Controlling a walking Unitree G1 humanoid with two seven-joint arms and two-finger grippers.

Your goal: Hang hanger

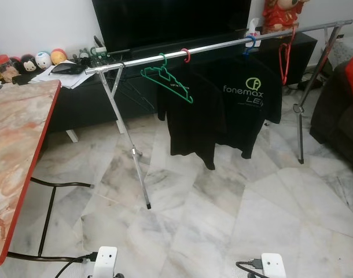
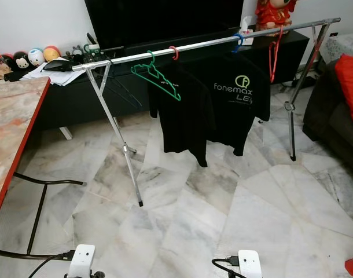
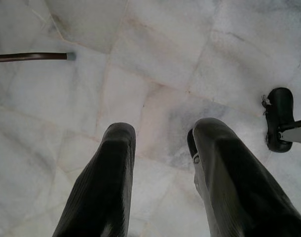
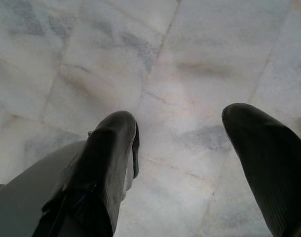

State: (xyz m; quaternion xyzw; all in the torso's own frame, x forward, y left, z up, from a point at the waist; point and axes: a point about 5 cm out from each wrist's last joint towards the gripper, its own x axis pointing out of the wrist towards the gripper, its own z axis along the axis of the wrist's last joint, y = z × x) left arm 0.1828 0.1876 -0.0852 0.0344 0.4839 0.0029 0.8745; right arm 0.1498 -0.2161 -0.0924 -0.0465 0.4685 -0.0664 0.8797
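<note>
Both arms hang low, pointing down at the floor. The left end effector (image 3: 158,148) has its two black fingers spread apart. The right end effector (image 4: 182,133) also stands parted, holding nothing.

A red-edged marble desk (image 1: 14,145) stands on the pale marble floor (image 1: 223,214). Plush toys (image 1: 32,61) sit beside papers (image 1: 63,78) on the black TV cabinet (image 1: 84,104). A red cushion (image 2: 350,78) lies on the dark sofa (image 2: 333,121).
</note>
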